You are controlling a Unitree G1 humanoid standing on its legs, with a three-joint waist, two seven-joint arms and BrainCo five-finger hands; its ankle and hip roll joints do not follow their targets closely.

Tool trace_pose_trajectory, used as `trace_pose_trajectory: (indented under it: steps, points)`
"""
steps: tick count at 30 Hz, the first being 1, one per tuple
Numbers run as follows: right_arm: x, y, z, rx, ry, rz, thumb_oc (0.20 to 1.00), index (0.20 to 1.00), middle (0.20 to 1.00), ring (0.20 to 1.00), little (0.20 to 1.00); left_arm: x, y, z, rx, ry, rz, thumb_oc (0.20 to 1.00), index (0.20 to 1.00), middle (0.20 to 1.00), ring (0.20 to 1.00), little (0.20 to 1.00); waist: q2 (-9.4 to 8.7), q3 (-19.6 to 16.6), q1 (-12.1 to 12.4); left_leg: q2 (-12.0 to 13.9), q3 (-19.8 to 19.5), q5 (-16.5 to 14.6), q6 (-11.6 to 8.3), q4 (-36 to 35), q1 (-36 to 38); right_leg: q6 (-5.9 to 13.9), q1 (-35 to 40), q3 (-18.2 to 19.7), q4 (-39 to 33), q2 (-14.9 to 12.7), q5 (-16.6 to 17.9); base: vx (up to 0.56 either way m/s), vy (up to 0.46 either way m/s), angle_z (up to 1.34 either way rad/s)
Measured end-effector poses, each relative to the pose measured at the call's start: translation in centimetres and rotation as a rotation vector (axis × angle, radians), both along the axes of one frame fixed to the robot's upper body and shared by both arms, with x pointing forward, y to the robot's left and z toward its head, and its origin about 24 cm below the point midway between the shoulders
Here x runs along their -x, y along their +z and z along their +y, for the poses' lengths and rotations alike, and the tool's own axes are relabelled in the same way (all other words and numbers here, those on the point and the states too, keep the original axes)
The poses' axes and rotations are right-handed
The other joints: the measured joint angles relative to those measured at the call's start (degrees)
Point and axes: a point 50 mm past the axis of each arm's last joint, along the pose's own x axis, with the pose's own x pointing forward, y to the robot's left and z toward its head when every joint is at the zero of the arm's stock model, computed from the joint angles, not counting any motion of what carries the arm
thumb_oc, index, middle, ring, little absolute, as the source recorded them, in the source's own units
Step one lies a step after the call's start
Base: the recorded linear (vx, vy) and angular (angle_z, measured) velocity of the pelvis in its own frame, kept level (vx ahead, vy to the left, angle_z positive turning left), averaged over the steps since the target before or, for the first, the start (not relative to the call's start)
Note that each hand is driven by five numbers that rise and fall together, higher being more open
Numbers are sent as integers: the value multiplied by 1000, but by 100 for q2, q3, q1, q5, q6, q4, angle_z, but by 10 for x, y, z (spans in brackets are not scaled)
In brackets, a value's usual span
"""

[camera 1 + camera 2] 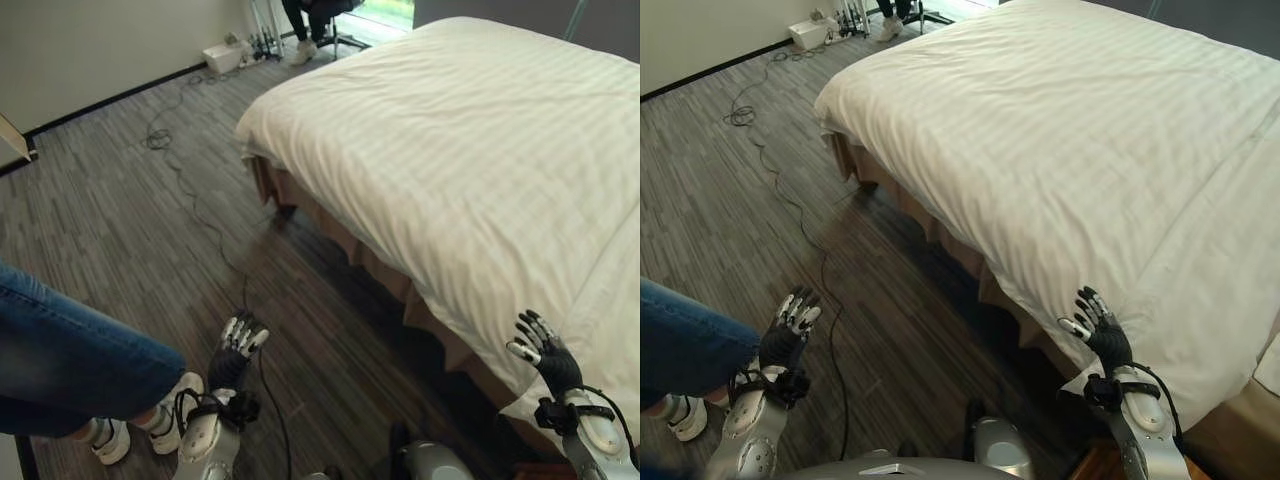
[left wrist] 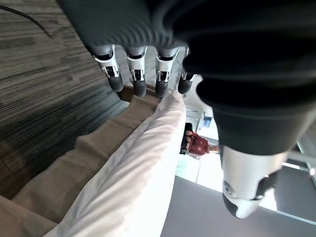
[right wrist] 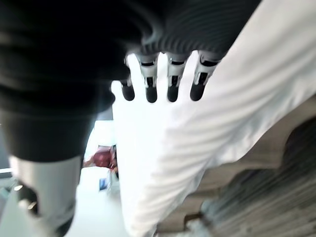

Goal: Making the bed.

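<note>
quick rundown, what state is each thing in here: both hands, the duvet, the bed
left hand: open, holding nothing, over the floor beside the bed
right hand: open, holding nothing, at the duvet's hanging edge
white duvet: spread flat over the bed, edge draped over the side
bed skirt: hanging, showing below the duvet

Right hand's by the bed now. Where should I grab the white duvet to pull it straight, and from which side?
Probably take the white duvet at its hanging side edge, just ahead of the open right hand. That edge drapes free past the mattress over the tan bed skirt, so fingers can curl under it. Come from the floor side, reaching forward and slightly up. The open left hand hangs over the floor.
</note>
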Motion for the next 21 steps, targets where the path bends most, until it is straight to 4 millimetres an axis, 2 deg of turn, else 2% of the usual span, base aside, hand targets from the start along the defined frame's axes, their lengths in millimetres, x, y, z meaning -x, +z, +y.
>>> trace_pose_trajectory:
  steps: [1,4,5,10,21]
  points:
    - [1,-1,2,38,10,15,1000,1000,1000,1000,1000,8,-5,0,-19,-2,31,1000,1000,1000,1000,1000,-69,-91,24,-158,-17,93,63,-179,51,98,3,-1,-121,-125,254,-64,297,-11]
    - [2,-6,10,46,11,27,1000,1000,1000,1000,1000,21,-16,1,-28,11,100,1000,1000,1000,1000,1000,-102,-296,31,-225,-16,174,161,-267,76,215,78,62,-413,-113,437,-56,209,-3]
    - [0,-9,19,26,29,29,1000,1000,1000,1000,1000,27,-20,4,-42,25,128,1000,1000,1000,1000,1000,-134,-385,40,-226,4,223,122,-266,70,212,157,77,-631,-88,584,-67,181,-8]
    - [-4,-15,39,-4,103,42,1000,1000,1000,1000,1000,24,-18,12,-59,79,122,1000,1000,1000,1000,1000,-265,-479,88,-292,-3,225,124,-274,90,283,385,92,-1119,-57,895,-51,130,-1]
    - [-4,-20,49,-17,143,73,1000,1000,1000,1000,1000,12,-14,8,-61,74,93,1000,1000,1000,1000,1000,-445,-650,47,-333,221,207,152,-312,212,354,504,339,-1304,-41,997,-27,59,-11]
